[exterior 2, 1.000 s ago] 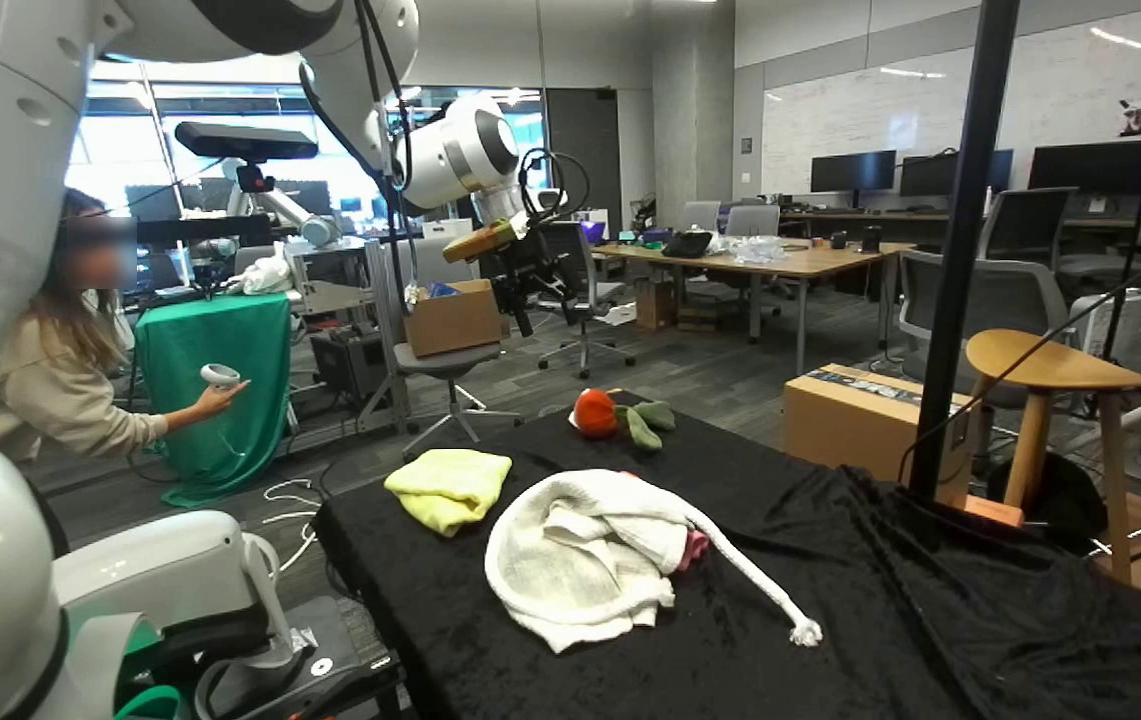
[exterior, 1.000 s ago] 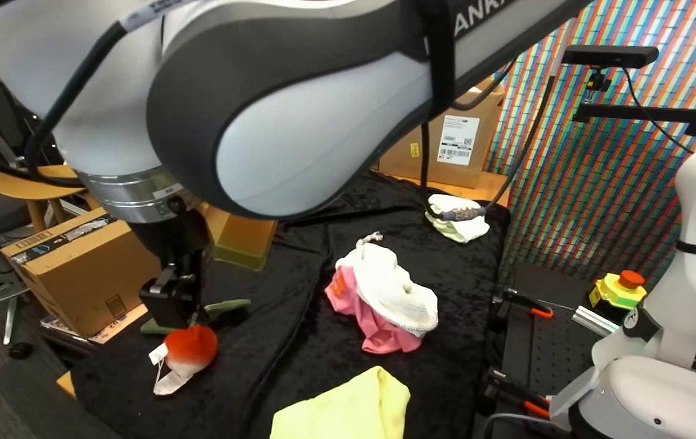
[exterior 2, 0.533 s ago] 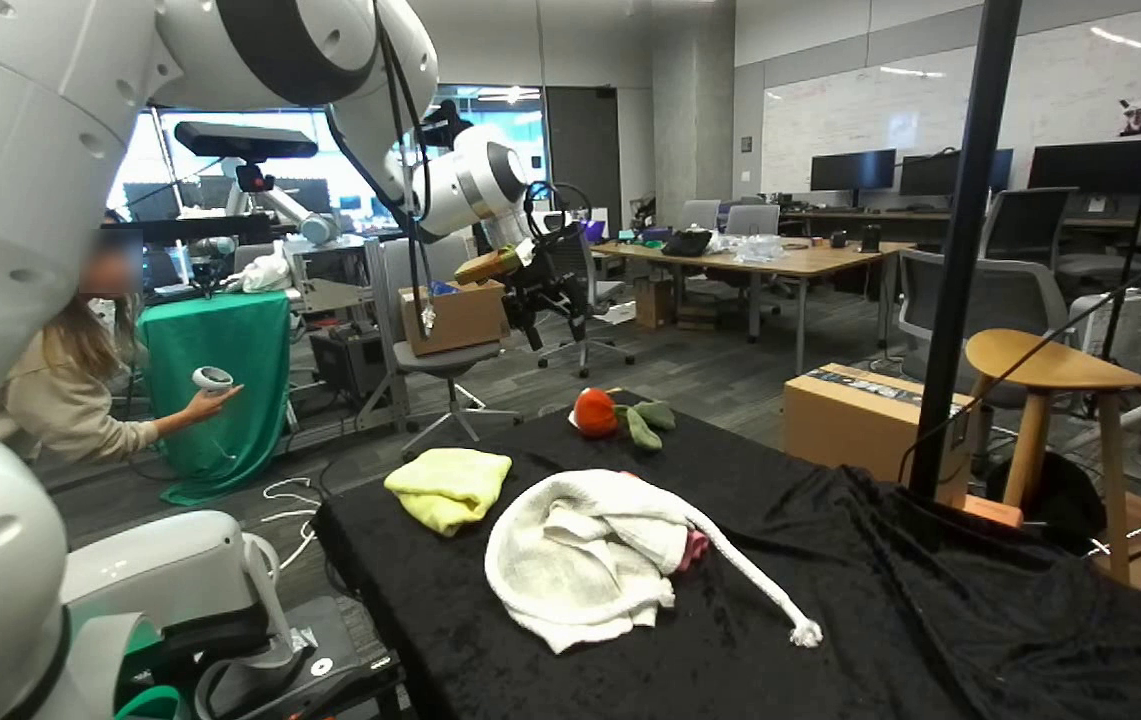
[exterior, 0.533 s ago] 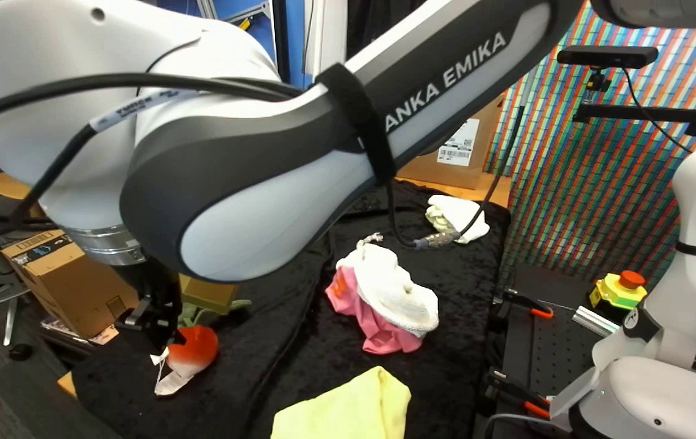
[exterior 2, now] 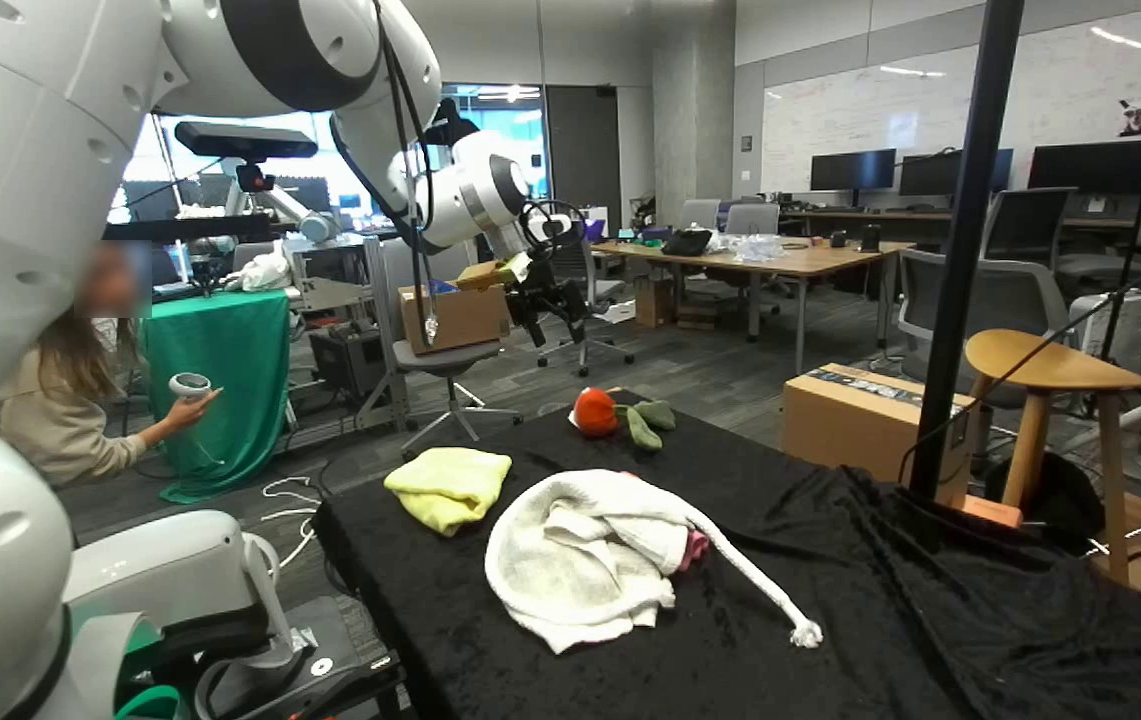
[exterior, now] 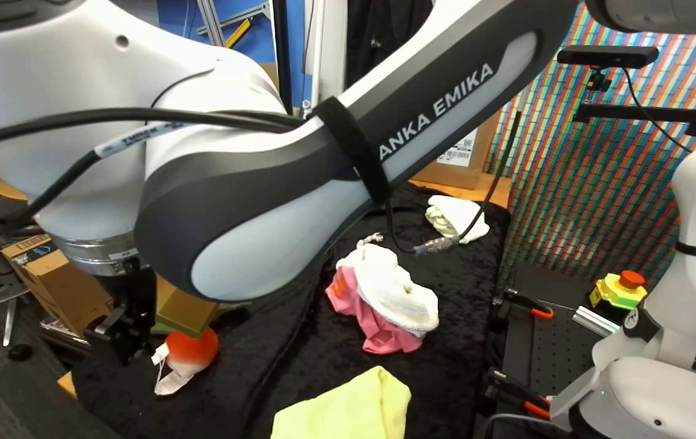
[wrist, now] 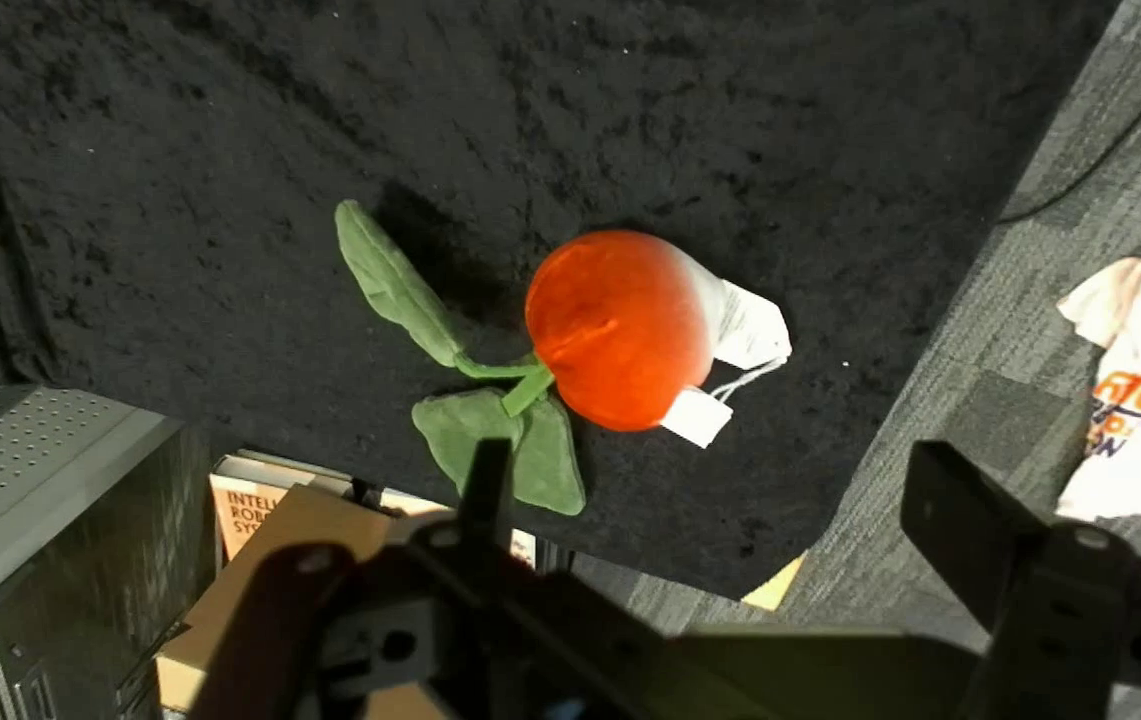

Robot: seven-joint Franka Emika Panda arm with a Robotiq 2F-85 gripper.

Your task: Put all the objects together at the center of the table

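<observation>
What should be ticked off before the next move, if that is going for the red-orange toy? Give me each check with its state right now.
1. Open hand: ok, jaws wide apart and holding nothing.
2. Space around the red-orange toy: ok, none of the other objects touches it.
3. Reach of the hand: not ok, it hangs in the air, apart from the toy.
4. Aim of the hand over the toy: cannot tell, the camera angles leave this unclear.
5. Objects gathered: not ok, a white cloth lies on the pink cloth, but the toy, the pale yellow cloth and another white cloth lie apart.
</observation>
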